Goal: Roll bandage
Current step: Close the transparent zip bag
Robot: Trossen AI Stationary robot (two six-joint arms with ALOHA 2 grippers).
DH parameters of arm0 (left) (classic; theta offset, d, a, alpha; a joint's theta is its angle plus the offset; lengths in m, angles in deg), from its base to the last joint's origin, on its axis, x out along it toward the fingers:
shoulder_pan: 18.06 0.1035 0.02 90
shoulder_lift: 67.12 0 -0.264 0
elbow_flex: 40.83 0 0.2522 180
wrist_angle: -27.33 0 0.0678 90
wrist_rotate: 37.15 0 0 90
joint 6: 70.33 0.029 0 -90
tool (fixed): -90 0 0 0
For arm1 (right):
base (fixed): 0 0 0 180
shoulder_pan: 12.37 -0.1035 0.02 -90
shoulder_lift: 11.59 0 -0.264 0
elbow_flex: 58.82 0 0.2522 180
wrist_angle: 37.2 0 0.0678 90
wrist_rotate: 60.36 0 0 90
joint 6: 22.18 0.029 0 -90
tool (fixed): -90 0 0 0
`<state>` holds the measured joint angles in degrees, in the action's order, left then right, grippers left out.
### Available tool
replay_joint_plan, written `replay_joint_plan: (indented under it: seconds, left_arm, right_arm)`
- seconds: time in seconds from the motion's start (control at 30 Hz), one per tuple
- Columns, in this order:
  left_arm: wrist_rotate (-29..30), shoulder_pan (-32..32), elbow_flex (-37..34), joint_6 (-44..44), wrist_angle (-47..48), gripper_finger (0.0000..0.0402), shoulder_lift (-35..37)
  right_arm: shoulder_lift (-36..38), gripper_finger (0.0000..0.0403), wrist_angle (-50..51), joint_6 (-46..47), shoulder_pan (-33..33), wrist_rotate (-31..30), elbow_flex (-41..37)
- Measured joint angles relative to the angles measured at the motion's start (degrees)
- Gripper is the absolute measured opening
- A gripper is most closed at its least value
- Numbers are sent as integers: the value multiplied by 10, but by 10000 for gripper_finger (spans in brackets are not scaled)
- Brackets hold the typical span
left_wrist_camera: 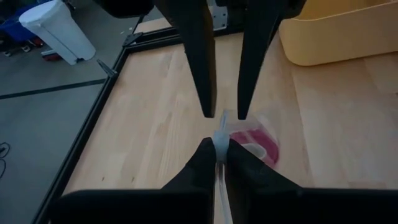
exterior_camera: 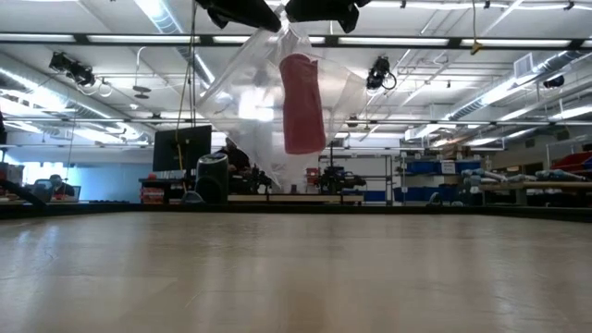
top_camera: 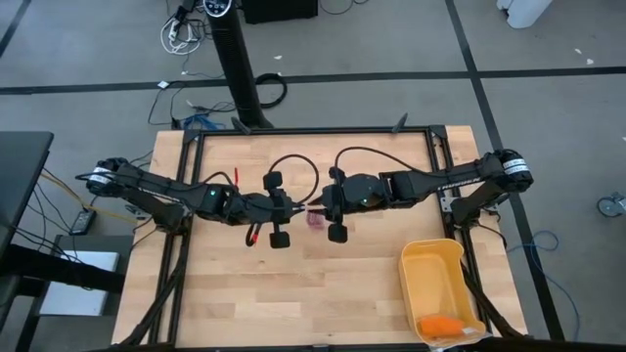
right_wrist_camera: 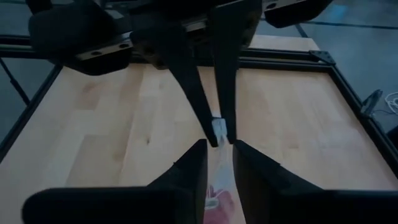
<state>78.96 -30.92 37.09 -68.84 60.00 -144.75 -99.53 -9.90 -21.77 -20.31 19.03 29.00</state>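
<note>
Two hands meet over the middle of the wooden table [top_camera: 235, 293], lifted clear of it, the left one holding a clear plastic bag [exterior_camera: 242, 92] up between them. Seen from above, the left hand [top_camera: 293, 209] reaches in from nine o'clock; its fingers [left_wrist_camera: 205, 158] stand narrow, pinched on the bag's top edge. The bag hangs free well above the tabletop in the low view. Inside it sits the bandage [exterior_camera: 302, 104], a pink roll standing on end in the bag's middle; from above it shows as a small pink patch [top_camera: 315, 221] between the two hands. The right hand [top_camera: 319, 205] comes in from three o'clock, its fingers [right_wrist_camera: 194, 162] also narrow, still closing on the same bag edge just beside the left hand's tips. At about four o'clock, near the table's corner, lies a yellow bin [top_camera: 421, 269] with a small orange object [top_camera: 440, 324] inside.
</note>
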Motion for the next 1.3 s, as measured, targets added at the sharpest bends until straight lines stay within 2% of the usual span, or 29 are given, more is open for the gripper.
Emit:
replay_joint_plan:
  seconds: [0.3,0.53,0.7,0.9,1.13,1.3]
  left_arm:
    - [-7,1,0,2,-11,21,0]
    - [-11,0,0,-4,-17,26,0]
    - [11,0,2,-3,-35,86,1]
    - [-1,0,4,-3,-44,140,7]
    - [-32,0,9,-5,-35,136,10]
    - [-34,0,9,-17,-15,127,10]
  right_arm:
    - [0,5,3,-11,9,2,0]
    - [0,2,3,-34,9,-1,0]
    - [-1,1,6,-45,1,-21,0]
    - [-1,1,9,-52,-10,-35,0]
    - [-1,0,8,-59,-12,-35,0]
    - [-1,0,3,-61,-12,-35,0]
